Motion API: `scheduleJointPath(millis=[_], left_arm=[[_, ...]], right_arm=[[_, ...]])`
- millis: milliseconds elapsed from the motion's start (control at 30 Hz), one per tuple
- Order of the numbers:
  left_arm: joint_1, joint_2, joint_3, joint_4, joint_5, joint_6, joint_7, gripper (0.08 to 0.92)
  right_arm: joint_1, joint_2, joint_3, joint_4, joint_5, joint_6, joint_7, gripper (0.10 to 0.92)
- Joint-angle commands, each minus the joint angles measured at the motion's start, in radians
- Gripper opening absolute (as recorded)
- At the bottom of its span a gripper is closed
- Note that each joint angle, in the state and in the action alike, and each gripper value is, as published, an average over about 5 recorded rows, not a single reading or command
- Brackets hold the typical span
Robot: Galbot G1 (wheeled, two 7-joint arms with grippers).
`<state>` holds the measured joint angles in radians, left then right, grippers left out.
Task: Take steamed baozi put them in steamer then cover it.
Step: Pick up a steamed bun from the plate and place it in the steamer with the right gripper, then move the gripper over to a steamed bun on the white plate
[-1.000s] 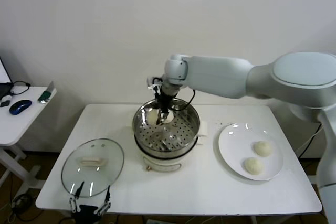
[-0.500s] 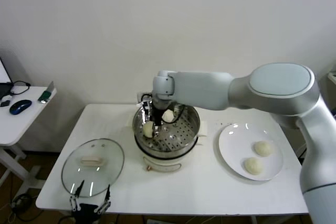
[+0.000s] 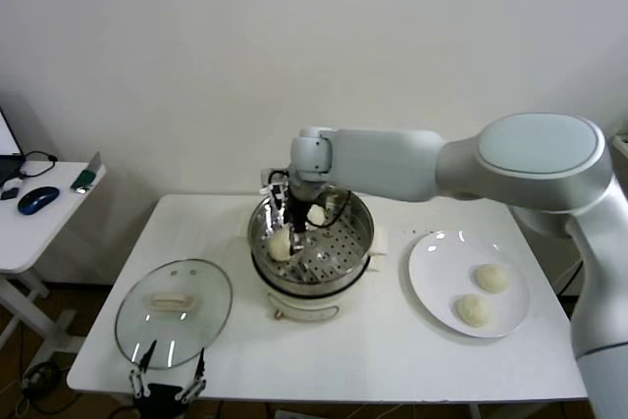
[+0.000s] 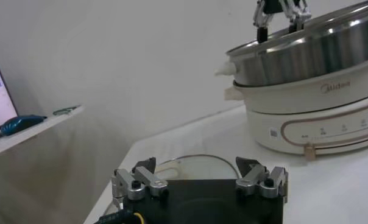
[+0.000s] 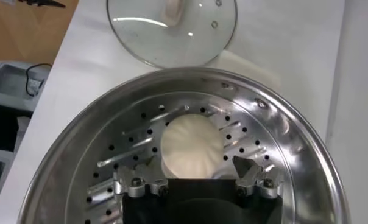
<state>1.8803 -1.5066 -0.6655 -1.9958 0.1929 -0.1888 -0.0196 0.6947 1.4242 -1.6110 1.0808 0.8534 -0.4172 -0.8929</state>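
Right gripper (image 3: pixel 290 215): we see it inside the steamer (image 3: pixel 343 272), just above one bun (image 3: pixel 280 243); its fingers are spread and grasp nothing.
Bun under gripper: it lies on the perforated tray at about 9 o'clock of the steamer, free of the fingers (image 5: pixel 248 173).
Second bun (image 3: pixel 315 214): on the tray near 12 o'clock, close beside the gripper.
Other buns (image 3: pixel 491 278): two rest on the plate (image 3: pixel 432 291), at 3 o'clock from the steamer.
Steamer: it stands in the middle of the surface (image 3: pixel 392 360), uncovered.
Lid (image 3: pixel 174 309): flat on the surface at 8 o'clock from the steamer, handle up.
Left gripper (image 4: pixel 199 182): we see it released, waiting at the surface's near edge beside the lid.
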Motion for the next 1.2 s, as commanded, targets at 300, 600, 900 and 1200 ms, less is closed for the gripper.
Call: scheduleJointPath(millis=[300, 600, 900, 1200], left_arm=[[0.003, -0.002, -0.003, -0.012, -0.03, 0.018, -0.002, 0.823], [0.025, 0.007, -0.04, -0.012, -0.06, 0.009, -0.009, 0.823], [0.027, -0.003, -0.049, -0.029, -0.069, 0.017, 0.0, 0.823], [0.023, -0.008, -0.056, -0.015, -0.066, 0.019, 0.003, 0.823]], right_arm=[[0.231, -0.472, -0.092, 0.307, -0.058, 0.091, -0.083, 0.823], [0.044, -0.728, -0.033, 0.362, -0.347, 0.118, -0.126, 0.823], [-0.225, -0.826, 0.115, 0.324, -0.634, 0.161, -0.152, 0.823], [-0.409, -0.851, 0.232, 0.253, -0.726, 0.177, -0.166, 0.823]])
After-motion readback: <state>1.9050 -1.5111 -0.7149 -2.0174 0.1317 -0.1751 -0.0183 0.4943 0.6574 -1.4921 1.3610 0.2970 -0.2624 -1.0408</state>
